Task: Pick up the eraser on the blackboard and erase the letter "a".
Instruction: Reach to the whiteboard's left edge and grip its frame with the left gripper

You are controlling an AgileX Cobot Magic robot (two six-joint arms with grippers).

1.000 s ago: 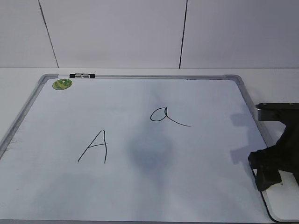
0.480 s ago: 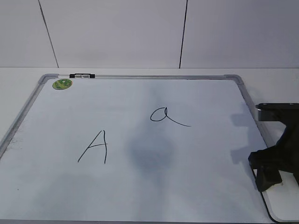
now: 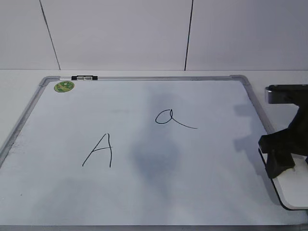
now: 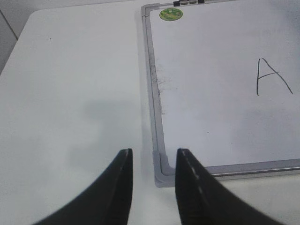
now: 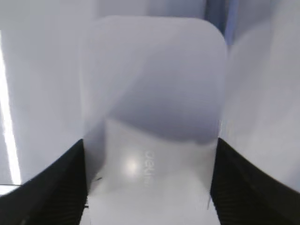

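Observation:
The blackboard [image 3: 144, 96] is a white board with a grey frame, lying flat on the table. The letter "a" [image 3: 166, 118] is written in thin black marker right of its middle. My right gripper [image 3: 278, 156] is at the board's right edge, shut on the eraser [image 3: 294, 191], a flat white block with a dark rim. In the right wrist view the eraser [image 5: 154, 93] fills the space between both fingers of the right gripper [image 5: 150, 144], with small grey lettering on top. My left gripper [image 4: 153, 157] is open and empty above the board's near left corner [image 4: 161, 171].
A larger capital "A" [image 3: 98, 151] is drawn left of the middle; it also shows in the left wrist view [image 4: 272, 77]. A green round sticker [image 3: 64, 86] marks the far left corner. White wall panels stand behind the table.
My right gripper and the eraser have moved up and slightly right in the exterior view. The letters are unchanged.

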